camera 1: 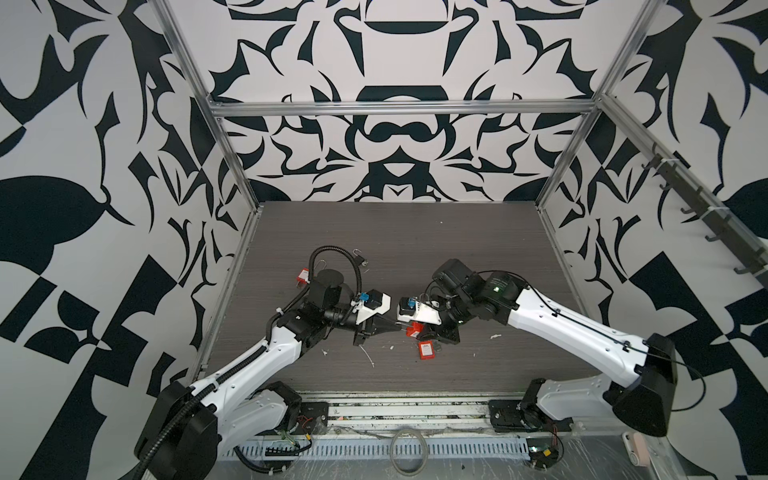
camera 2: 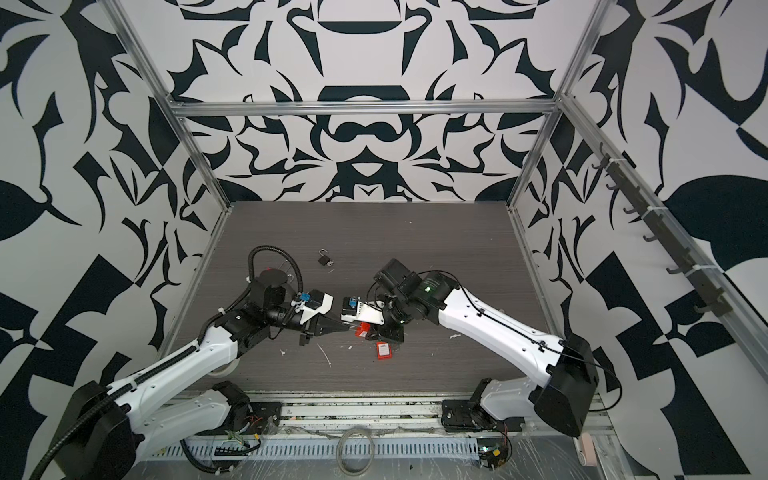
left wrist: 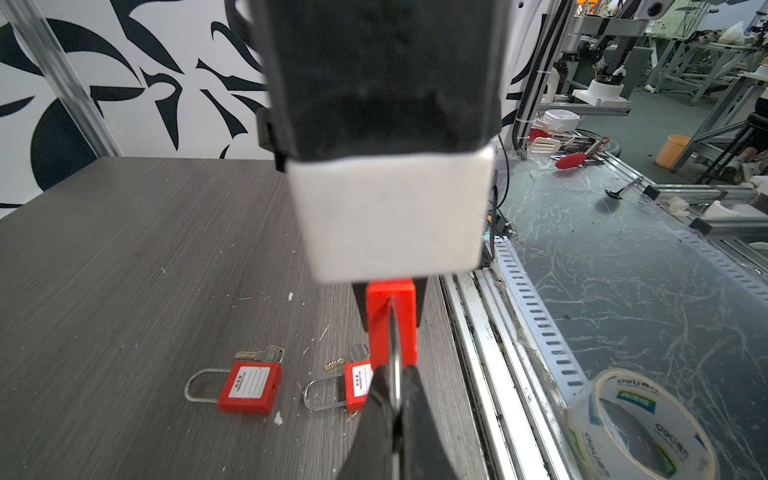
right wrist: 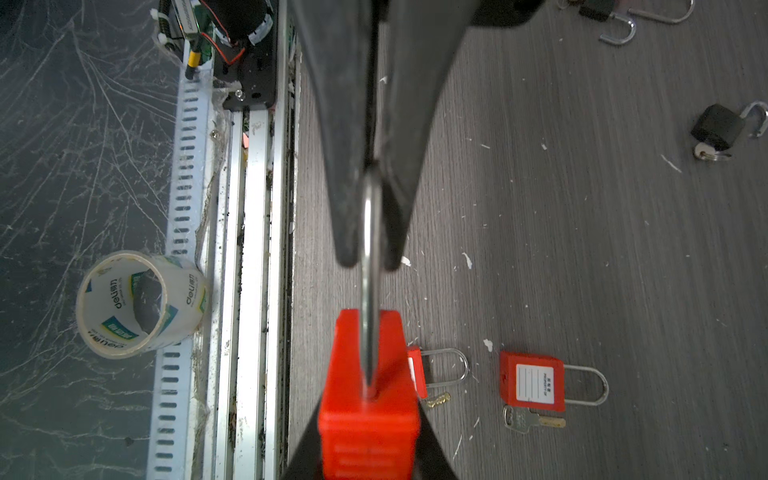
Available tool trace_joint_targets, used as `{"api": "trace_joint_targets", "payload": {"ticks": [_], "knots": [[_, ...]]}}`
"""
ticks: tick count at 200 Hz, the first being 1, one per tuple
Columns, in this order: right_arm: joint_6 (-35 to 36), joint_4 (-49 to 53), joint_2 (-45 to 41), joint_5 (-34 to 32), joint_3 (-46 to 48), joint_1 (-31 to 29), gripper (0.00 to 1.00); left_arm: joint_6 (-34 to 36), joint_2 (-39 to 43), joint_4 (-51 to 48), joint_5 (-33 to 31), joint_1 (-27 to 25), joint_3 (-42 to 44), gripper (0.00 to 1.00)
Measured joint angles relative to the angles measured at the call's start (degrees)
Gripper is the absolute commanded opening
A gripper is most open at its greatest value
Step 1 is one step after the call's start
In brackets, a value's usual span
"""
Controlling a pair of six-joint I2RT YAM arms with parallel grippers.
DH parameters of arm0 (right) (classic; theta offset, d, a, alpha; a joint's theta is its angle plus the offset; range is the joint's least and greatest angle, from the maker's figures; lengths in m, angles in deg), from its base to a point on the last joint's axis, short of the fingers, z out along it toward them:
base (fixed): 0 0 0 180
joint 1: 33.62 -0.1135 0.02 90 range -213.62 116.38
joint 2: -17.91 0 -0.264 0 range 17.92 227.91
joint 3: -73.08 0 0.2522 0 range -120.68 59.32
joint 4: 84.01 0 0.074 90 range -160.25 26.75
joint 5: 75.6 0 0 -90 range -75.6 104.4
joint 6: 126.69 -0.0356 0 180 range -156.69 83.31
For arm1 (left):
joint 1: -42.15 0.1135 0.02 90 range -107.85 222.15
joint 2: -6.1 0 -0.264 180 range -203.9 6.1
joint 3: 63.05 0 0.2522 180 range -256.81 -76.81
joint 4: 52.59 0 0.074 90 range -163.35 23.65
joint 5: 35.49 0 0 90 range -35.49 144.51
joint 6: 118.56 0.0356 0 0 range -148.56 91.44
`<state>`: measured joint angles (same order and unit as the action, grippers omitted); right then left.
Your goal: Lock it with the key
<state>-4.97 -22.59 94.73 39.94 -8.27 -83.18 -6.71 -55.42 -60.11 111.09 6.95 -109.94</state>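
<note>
The left pincer (camera 1: 397, 328) and right pincer (camera 1: 421, 329) meet at a red padlock (camera 1: 411, 331) over the table (camera 1: 415, 249).

The grey wood-grain worktop (camera 1: 415, 232) carries small white scraps (right wrist: 467, 260), most of them near the middle of its front edge. Beyond that edge runs a pale slotted duct (camera 1: 457, 449), and a roll of clear tape (right wrist: 183, 299) lies flat across it. The walls (camera 1: 395, 158) have a black and white pattern and stand inside an aluminium frame (camera 1: 399, 109). A rail with dark hooks (camera 1: 712, 237) runs along the right wall, above the right edge.
</note>
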Motion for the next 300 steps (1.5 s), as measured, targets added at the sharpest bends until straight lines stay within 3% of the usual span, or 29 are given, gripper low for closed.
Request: {"api": "trace_joint_targets", "payload": {"ticks": [75,97,113,136,209,250,300], "knots": [[1.14,1.22,2.91,-5.31,-0.81,1.44,0.19,-5.51,-8.09,13.86,-1.11,0.04,2.27,0.0],[1.07,1.46,3.48,-6.43,-0.87,1.77,0.3,-6.86,-10.16,16.92,-1.2,0.13,2.45,0.0],[1.18,-0.94,3.21,-6.56,-1.01,1.68,0.49,-8.72,-11.08,19.19,-0.85,0.2,2.43,0.0],[2.21,-3.87,0.42,-6.05,-1.09,1.84,0.57,-11.67,-12.83,22.47,0.42,1.49,2.4,0.0],[1.86,1.33,-14.29,-7.61,-1.03,5.09,0.55,-13.75,-13.09,23.54,2.01,2.29,2.38,0.0],[1.22,6.32,-12.48,-6.45,-0.74,8.68,0.51,-14.21,-10.84,23.47,2.25,1.42,2.38,0.0],[1.05,6.12,-8.87,-4.72,1.77,8.83,0.51,-14.21,-8.76,22.99,2.21,-0.13,2.38,0.0]]}}
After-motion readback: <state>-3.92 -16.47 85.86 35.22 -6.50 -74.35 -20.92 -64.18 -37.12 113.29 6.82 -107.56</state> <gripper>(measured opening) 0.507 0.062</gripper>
